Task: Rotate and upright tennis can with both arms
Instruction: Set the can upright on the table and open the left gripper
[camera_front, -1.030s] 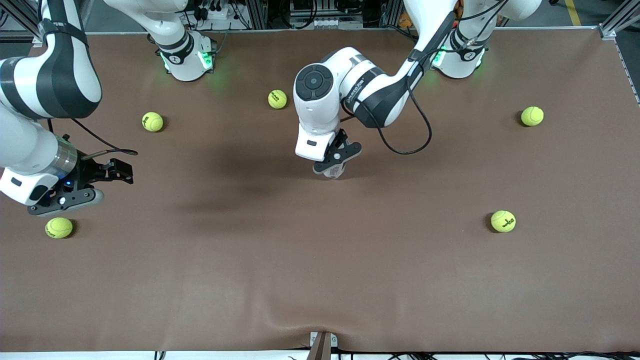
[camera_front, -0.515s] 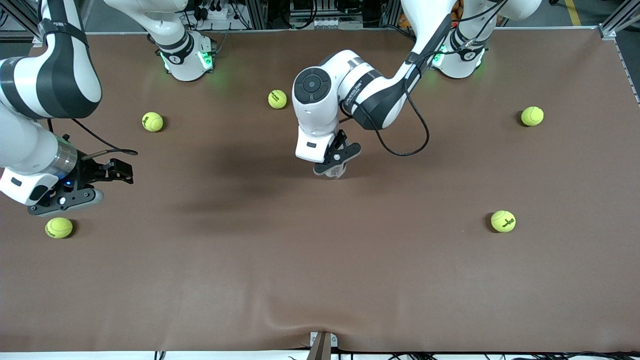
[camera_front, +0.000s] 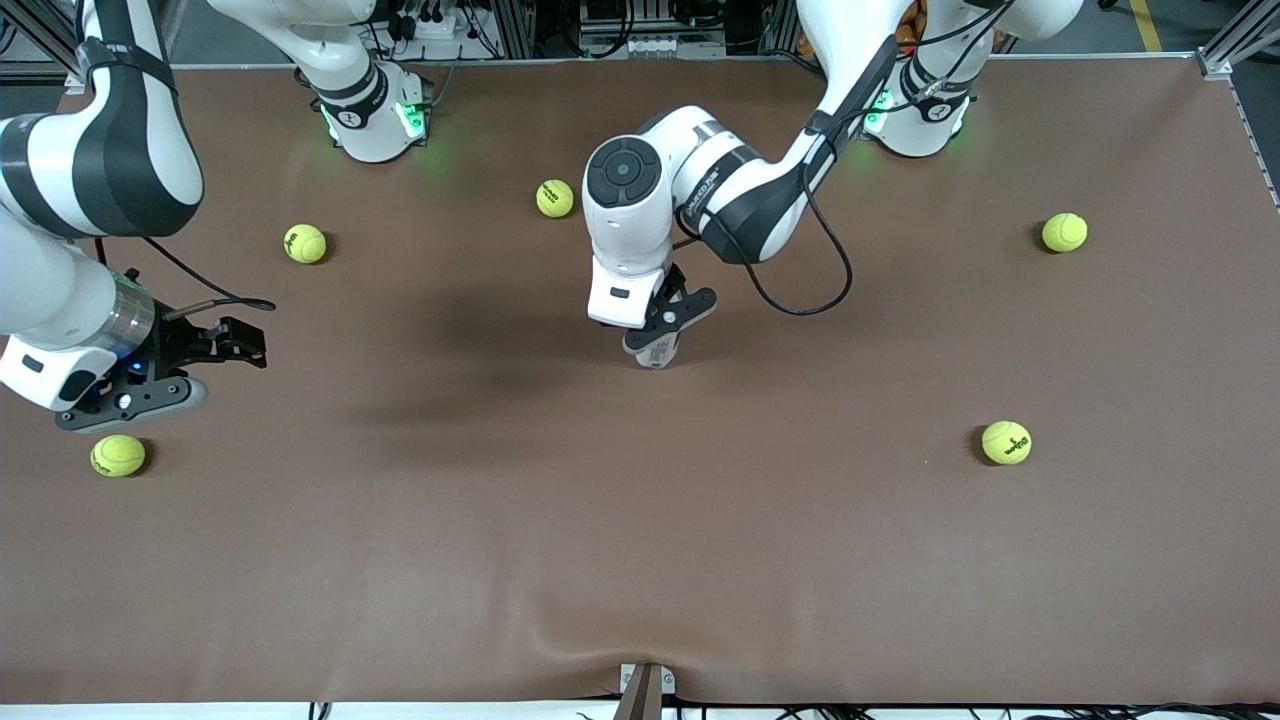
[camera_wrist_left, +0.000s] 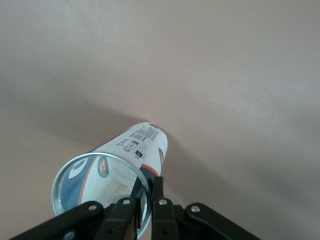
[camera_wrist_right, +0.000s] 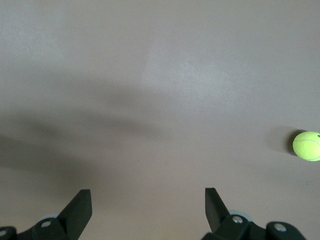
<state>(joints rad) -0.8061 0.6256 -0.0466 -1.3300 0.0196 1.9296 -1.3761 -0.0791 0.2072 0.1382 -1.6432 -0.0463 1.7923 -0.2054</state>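
The tennis can (camera_front: 658, 351) (camera_wrist_left: 136, 150) stands nearly upright at the middle of the table, mostly hidden under the left wrist in the front view. Its label is white-grey with dark blue, and its open, clear-rimmed end faces up. My left gripper (camera_front: 664, 322) (camera_wrist_left: 148, 189) is shut on the can's rim wall, one finger inside the can and one outside. I cannot tell whether the can's lower end touches the table. My right gripper (camera_front: 238, 342) (camera_wrist_right: 148, 200) waits open and holds nothing, high over the right arm's end of the table.
Yellow tennis balls lie scattered on the brown mat: one (camera_front: 555, 198) near the bases, one (camera_front: 305, 243) beside it toward the right arm's end, one (camera_front: 118, 455) (camera_wrist_right: 307, 145) by the right gripper, and two (camera_front: 1064, 232) (camera_front: 1006, 442) at the left arm's end.
The left wrist and the can's visible end have barely moved. The right arm has not moved.
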